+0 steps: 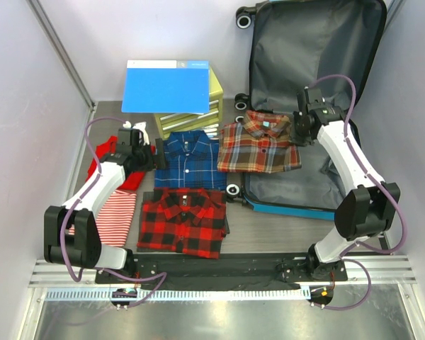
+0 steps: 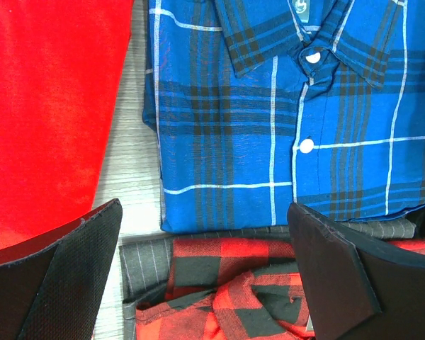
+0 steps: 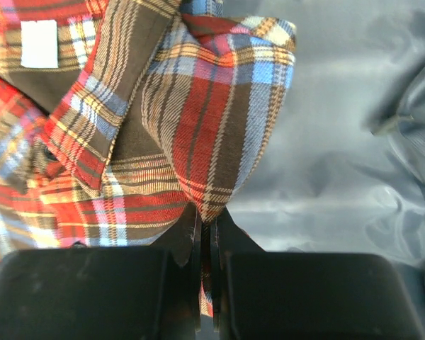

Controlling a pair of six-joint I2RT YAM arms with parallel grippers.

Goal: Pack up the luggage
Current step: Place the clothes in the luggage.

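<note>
Here the luggage (image 1: 319, 49) is lying open at the far right of the table (image 1: 269, 230), its lid leaning up at the back and its grey lining (image 3: 354, 142) showing. The right gripper (image 1: 302, 126) is hovering over the lower half, near the hinge. Its jaws are pinching tight on a fold of the brown-and-orange plaid shirt (image 1: 258, 145), seen up close from the right wrist (image 3: 198, 120). That shirt is straddling the case's left rim, partly inside. To the left, well apart from the case, the left gripper (image 1: 152, 152) is hanging with its fingers spread wide and empty over the left edge of the blue plaid shirt (image 2: 269, 120). A red-and-black plaid shirt (image 1: 183, 219) is lying just in front, and a red cloth (image 2: 49, 106) is sitting beside it.
</note>
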